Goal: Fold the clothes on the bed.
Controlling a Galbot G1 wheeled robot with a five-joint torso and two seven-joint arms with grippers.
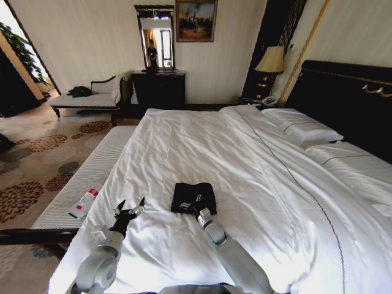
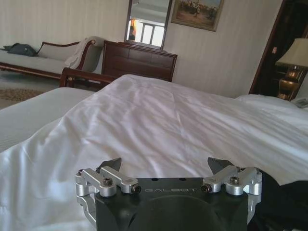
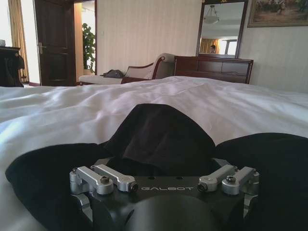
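At the bottom centre of the head view, the right gripper (image 1: pixel 199 212) is reaching up to the near edge of the black T-shirt (image 1: pixel 193 197), which is lying folded into a small square on the white bed (image 1: pixel 245 159), a little below the middle of the frame. In the right wrist view the right gripper (image 3: pixel 163 166) is sitting spread wide at the bottom, and the shirt (image 3: pixel 161 132) is bunching up in a dark hump between and over its fingers; whether they are pinching the cloth cannot be told. To the lower left of the head view the left gripper (image 1: pixel 130 210) is hovering over bare sheet, well apart from the shirt, its fingers released and splayed; the left wrist view is showing the same gripper (image 2: pixel 166 166) spread apart with nothing between the fingers (image 2: pixel 111 165). A bottle (image 1: pixel 84 203) is lying on the pale bench (image 1: pixel 92 171) at the left edge. Farther up the frame, white pillows (image 1: pixel 303 130) are resting against the dark headboard (image 1: pixel 346 98) at the upper right, beside a lamp (image 1: pixel 271 61). At the top, a dark dresser (image 1: pixel 158 89) is standing under a mirror (image 1: pixel 155 40).
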